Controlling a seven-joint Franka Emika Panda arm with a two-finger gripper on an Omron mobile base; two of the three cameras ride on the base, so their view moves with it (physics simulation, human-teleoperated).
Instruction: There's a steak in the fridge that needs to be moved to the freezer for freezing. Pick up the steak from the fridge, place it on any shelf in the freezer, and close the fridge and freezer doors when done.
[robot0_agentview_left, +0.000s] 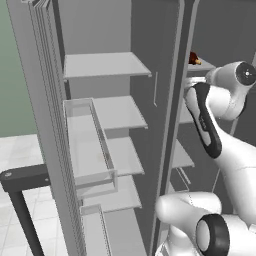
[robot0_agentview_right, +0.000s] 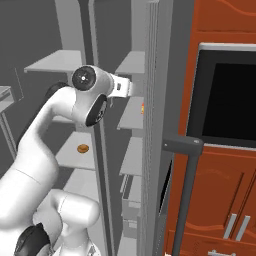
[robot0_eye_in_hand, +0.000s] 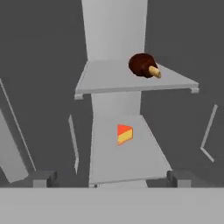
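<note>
The steak (robot0_eye_in_hand: 142, 65), a dark red-brown lump with a tan stub, sits on the upper shelf (robot0_eye_in_hand: 109, 81) of the narrow freezer (robot0_eye_in_hand: 114, 26). In the left base view the freezer's side edge partly hides it. The tool (robot0_eye_in_hand: 112, 178) stands apart, empty (an orange wedge (robot0_eye_in_hand: 124, 134) lies below).

upper shelf (robot0_eye_in_hand: 109, 83): steak (robot0_eye_in_hand: 142, 65) near right edge | lower shelf (robot0_eye_in_hand: 131, 162): orange wedge (robot0_eye_in_hand: 124, 134)

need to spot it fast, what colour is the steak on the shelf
Dark red-brown with a tan end; the steak shows best in the hand view.
</note>
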